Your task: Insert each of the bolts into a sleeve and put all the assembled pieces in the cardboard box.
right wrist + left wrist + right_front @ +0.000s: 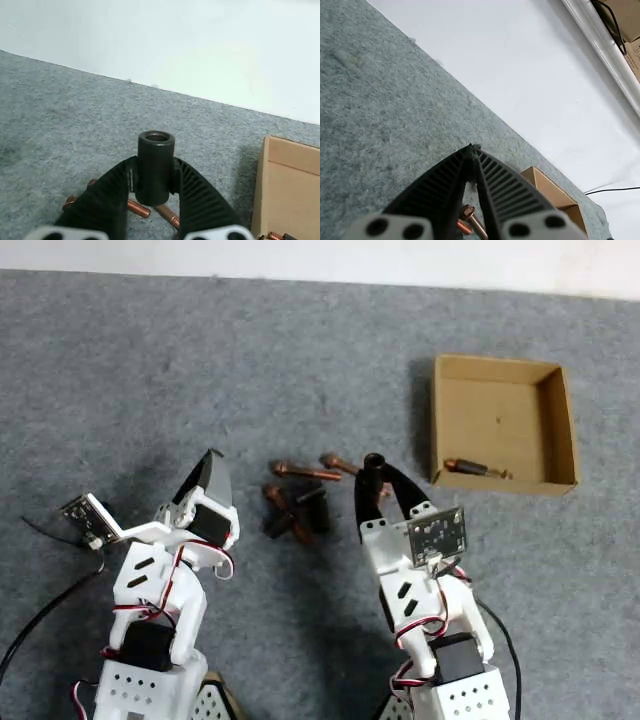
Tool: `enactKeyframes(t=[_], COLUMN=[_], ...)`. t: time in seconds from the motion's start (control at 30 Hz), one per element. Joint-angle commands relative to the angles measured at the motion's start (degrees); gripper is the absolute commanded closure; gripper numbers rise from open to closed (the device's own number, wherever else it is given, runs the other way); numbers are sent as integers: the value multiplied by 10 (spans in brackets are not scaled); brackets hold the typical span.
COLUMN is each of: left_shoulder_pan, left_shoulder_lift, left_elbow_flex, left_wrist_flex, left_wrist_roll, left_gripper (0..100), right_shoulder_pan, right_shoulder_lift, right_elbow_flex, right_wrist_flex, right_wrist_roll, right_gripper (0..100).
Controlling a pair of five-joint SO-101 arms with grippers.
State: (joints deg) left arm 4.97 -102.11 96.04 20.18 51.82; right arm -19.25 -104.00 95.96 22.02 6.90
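My right gripper [381, 483] is shut on a black sleeve [155, 165], held upright with its open bore facing up, well above the carpet. Copper bolts [306, 472] lie to its left, one [339, 463] close to its fingertips and another [285, 508] beside two more black sleeves [312, 506]. Behind the held sleeve, bolts [138, 208] rest on the carpet. My left gripper [211, 473] is shut, fingertips [471, 148] touching, left of the pile with nothing seen in its grip. A bolt [466, 214] appears through the gap behind its fingers. The cardboard box [458, 370] sits at the right.
One assembled bolt and sleeve [476, 468] lies inside the box along its near wall. Grey carpet stretches bare to the left and behind the parts. A white surface [320, 258] borders the carpet's far edge. The box corner [555, 196] shows beyond my left gripper.
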Motion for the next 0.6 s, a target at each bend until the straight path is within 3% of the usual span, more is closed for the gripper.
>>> enactKeyframes(t=[0.0, 0.57], left_shoulder_pan=[7, 10], left_shoulder_lift=[0, 0], left_elbow_flex=[13, 13], left_wrist_flex=[-1, -3], left_wrist_roll=[5, 6], left_gripper=[990, 992], right_shoulder_pan=[7, 7], right_shoulder_lift=[-14, -14], right_elbow_flex=[41, 41], right_wrist_flex=[-14, -14], right_wrist_roll=[4, 4], right_gripper=[994, 994])
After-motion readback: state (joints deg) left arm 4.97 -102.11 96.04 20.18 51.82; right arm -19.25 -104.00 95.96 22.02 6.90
